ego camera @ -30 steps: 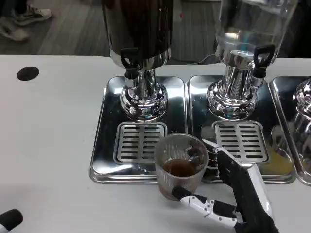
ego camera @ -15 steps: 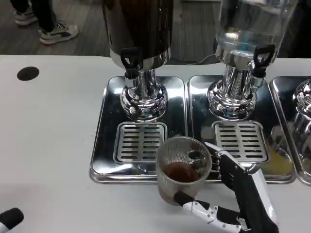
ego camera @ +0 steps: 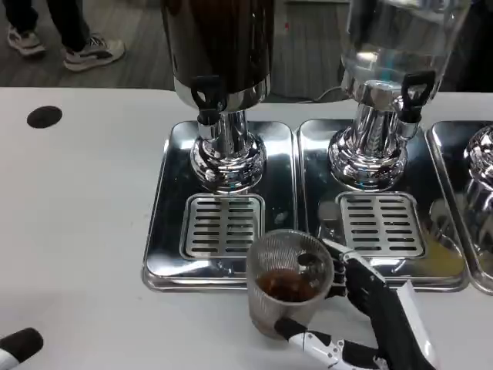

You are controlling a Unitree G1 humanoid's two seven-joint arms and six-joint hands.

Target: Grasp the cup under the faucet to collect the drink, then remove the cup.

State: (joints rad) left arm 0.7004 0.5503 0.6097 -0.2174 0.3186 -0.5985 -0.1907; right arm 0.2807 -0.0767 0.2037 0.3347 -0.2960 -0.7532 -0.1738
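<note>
While clasped by the right hand (ego camera: pixel 373 308), with a thumb across the near wall and fingers (ego camera: pixel 339 258) wrapped round the far side, sits clear of the faucet (ego camera: pixel 206 96): the cup (ego camera: pixel 289 281), forward of the dark dispenser (ego camera: pixel 219 46) and slightly to its right, about at the front lip of that dispenser's tray (ego camera: pixel 166 231). Carries only a shallow pool of brown drink. Hard to tell whether lifted or resting on the table (ego camera: pixel 77 231).

Likely troubles from here:
- Squeezing too hard: looks like thin ribbed plastic, so could buckle and push the drink up over the rim.
- Gripping too lightly: may slide down through the fingers.
- Pulling farther forward of the dispenser while low: might drag the base on the table and tip.
- Tilting the wrist during withdrawal: probably forgiving, given the low fill, yet a jerk could slosh it.

Far forward and left of the dispenser, only a dark tip of the left hand (ego camera: pixel 19 343); impossible to say whether spread or closed.
</note>
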